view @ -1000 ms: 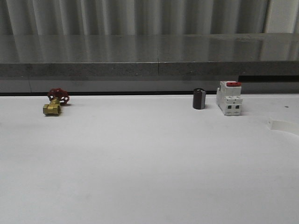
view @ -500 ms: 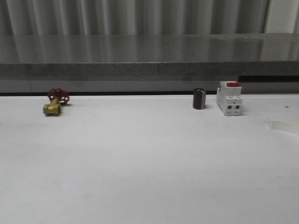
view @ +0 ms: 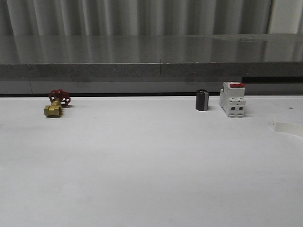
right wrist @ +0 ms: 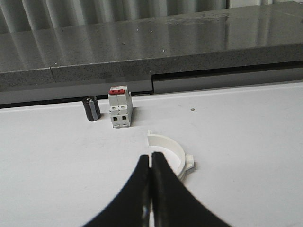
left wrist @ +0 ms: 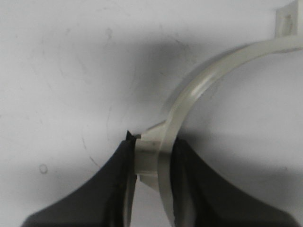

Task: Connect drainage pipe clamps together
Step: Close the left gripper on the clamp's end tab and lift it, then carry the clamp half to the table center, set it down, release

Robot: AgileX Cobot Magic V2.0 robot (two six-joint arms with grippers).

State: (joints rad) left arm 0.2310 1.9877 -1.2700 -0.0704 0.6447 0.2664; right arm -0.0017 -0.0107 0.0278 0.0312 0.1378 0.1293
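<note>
My left gripper is shut on one white drainage pipe clamp, pinching its band near a flat tab. The half-ring curves away from the jaws over the white table and ends in another tab. The second clamp lies on the table just beyond my right gripper, which is shut with nothing between its fingers. In the front view a piece of this clamp shows at the right edge.
A brass valve with a red handle sits at the far left of the table. A dark cylinder and a white switch with a red top stand at the back right, before a grey ledge.
</note>
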